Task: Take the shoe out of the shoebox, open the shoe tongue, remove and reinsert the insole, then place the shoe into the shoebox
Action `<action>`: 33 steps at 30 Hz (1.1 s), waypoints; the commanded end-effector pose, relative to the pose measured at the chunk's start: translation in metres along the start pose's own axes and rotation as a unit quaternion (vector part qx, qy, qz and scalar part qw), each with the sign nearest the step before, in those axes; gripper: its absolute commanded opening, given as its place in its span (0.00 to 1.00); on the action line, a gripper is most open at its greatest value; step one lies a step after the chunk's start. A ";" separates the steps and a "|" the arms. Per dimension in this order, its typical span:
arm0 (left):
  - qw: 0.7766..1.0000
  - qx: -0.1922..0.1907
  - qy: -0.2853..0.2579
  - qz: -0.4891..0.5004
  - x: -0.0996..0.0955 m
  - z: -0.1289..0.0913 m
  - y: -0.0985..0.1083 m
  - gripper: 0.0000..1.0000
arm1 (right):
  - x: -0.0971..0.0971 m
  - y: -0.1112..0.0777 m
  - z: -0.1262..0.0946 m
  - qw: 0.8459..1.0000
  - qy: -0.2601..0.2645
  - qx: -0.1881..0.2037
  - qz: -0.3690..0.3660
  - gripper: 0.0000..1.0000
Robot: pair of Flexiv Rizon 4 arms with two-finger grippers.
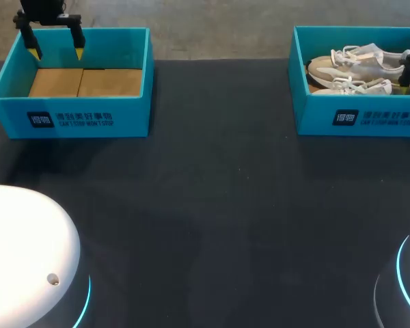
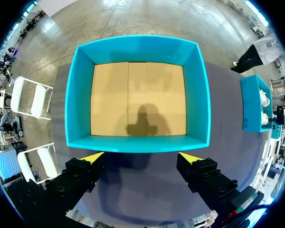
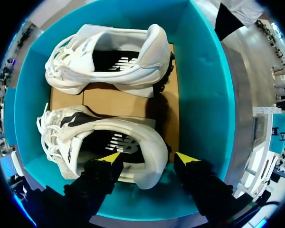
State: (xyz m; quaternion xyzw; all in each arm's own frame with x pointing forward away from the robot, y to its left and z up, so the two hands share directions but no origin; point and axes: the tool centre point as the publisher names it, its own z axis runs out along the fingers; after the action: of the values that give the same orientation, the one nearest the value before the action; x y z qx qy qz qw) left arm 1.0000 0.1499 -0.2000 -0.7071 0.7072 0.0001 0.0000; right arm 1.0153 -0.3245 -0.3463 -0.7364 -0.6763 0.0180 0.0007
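At the upper left of the head view, the left gripper [image 1: 56, 49] is held above the left shoebox [image 1: 68, 119], its fingers spread with nothing between them. Little hazard is judged there, unless the turquoise wall is struck on a careless descent. The main risk is judged to lie at the upper right, where the right gripper [image 3: 148, 157] is held over the right shoebox [image 3: 206, 99], fingers spread astride the heel of the nearer shoe [image 3: 85, 135]. One tip is over its opening and the other outside the heel, and no contact is evident. If only the soft heel collar is pinched, the shoe could slip or swing on lifting. Its laces could catch on the second shoe [image 3: 109, 59] lying just beside it, and the light box could be dragged along the table [image 1: 212, 205]. As for contents, only a cardboard liner [image 1: 85, 82] is seen in the left box, while both pale shoes are standing upright in the right one, on the same kind of cardboard.
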 end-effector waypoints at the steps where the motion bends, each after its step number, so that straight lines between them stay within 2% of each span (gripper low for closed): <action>1: 1.000 0.000 0.000 0.000 0.000 0.000 0.000 1.00 | -0.001 0.004 0.007 1.000 0.004 0.002 -0.001 0.65; 5: 1.000 0.000 0.000 0.000 0.000 0.000 0.000 1.00 | -0.002 0.006 0.011 1.000 0.005 0.004 -0.002 0.55; 7: 1.000 0.000 0.000 0.000 0.000 0.000 0.000 1.00 | -0.002 0.006 0.013 1.000 0.005 0.005 -0.003 0.56; 14: 1.000 0.000 0.000 0.000 0.000 0.000 0.000 1.00 | -0.005 0.004 0.021 1.000 0.006 0.012 0.002 0.51; 18: 1.000 0.000 0.000 0.000 0.000 0.000 0.000 1.00 | -0.002 0.003 0.025 1.000 0.001 0.016 0.003 0.33; 21: 1.000 0.000 0.000 0.000 0.000 0.000 0.000 1.00 | -0.002 0.002 0.030 1.000 0.001 0.019 0.004 0.31; 26: 1.000 0.000 0.000 0.000 0.000 0.000 0.000 1.00 | -0.001 0.000 0.034 1.000 0.000 0.022 0.005 0.50; 27: 1.000 0.000 0.000 0.000 0.000 0.000 0.000 1.00 | -0.001 0.000 0.034 1.000 0.000 0.022 0.005 0.50; 28: 1.000 0.000 0.000 0.000 0.000 0.000 0.000 1.00 | 0.000 0.000 0.036 1.000 -0.001 0.023 0.005 0.87; 30: 1.000 0.000 0.000 0.000 0.000 0.000 0.000 1.00 | 0.000 0.001 0.036 1.000 -0.002 0.023 0.006 0.89; 32: 1.000 0.000 0.000 0.000 0.000 0.000 0.000 1.00 | 0.001 0.001 0.038 1.000 -0.002 0.024 0.006 0.70; 33: 1.000 0.000 0.000 0.000 0.000 0.000 0.000 1.00 | 0.001 0.002 0.040 1.000 -0.002 0.025 0.007 0.67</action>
State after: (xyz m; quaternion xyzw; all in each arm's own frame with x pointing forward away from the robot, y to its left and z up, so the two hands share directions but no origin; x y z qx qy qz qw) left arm 1.0000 0.1500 -0.2000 -0.7071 0.7071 0.0001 0.0000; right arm 1.0118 -0.3270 -0.3730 -0.7406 -0.6709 0.0345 0.0143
